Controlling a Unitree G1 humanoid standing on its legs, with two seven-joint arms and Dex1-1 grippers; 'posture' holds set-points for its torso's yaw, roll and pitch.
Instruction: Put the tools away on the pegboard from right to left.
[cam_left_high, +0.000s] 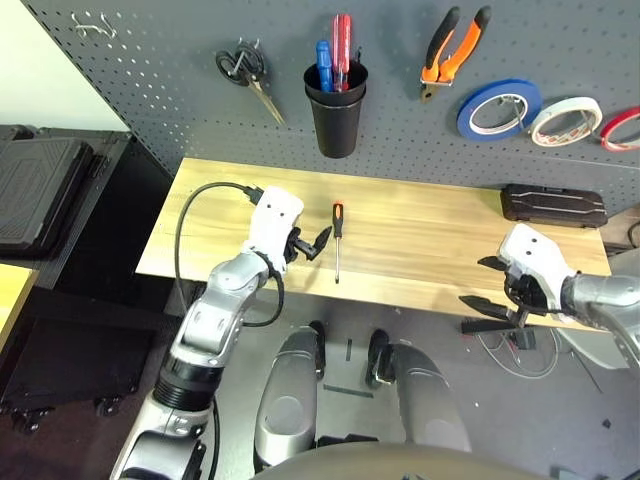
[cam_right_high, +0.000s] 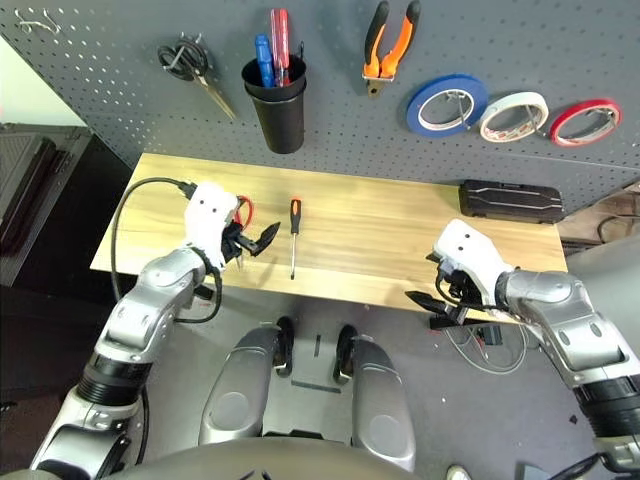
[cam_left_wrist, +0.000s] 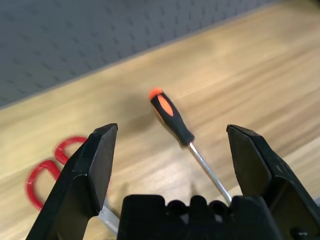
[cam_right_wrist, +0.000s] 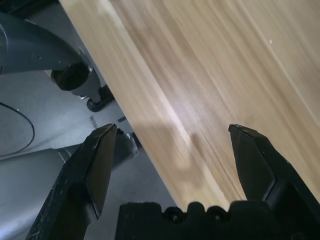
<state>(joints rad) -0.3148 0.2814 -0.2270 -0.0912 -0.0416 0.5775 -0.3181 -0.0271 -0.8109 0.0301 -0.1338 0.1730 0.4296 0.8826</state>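
Note:
The slim screwdriver (cam_left_high: 338, 236) with a black-orange handle lies on the wooden table (cam_left_high: 430, 245), tip toward me. My left gripper (cam_left_high: 312, 243) hovers open just to its left, well above the table, with nothing between its fingers. In the left wrist view the screwdriver (cam_left_wrist: 172, 117) lies ahead between the open fingers, and the red-handled scissors (cam_left_wrist: 47, 172) lie flat beside one finger (cam_left_wrist: 95, 165). The orange-and-black pliers (cam_left_high: 455, 45) and the whitish tape roll (cam_left_high: 565, 120) hang on the pegboard (cam_left_high: 400, 145). My right gripper (cam_left_high: 482, 283) is open and empty at the table's near right edge.
On the pegboard hang black-handled scissors (cam_left_high: 248, 72), a black cup (cam_left_high: 335, 100) with screwdrivers, a blue tape roll (cam_left_high: 498, 108) and a red tape roll (cam_left_high: 622, 128). A black case (cam_left_high: 553, 205) lies at the table's far right. A dark cabinet (cam_left_high: 60, 190) stands to the left.

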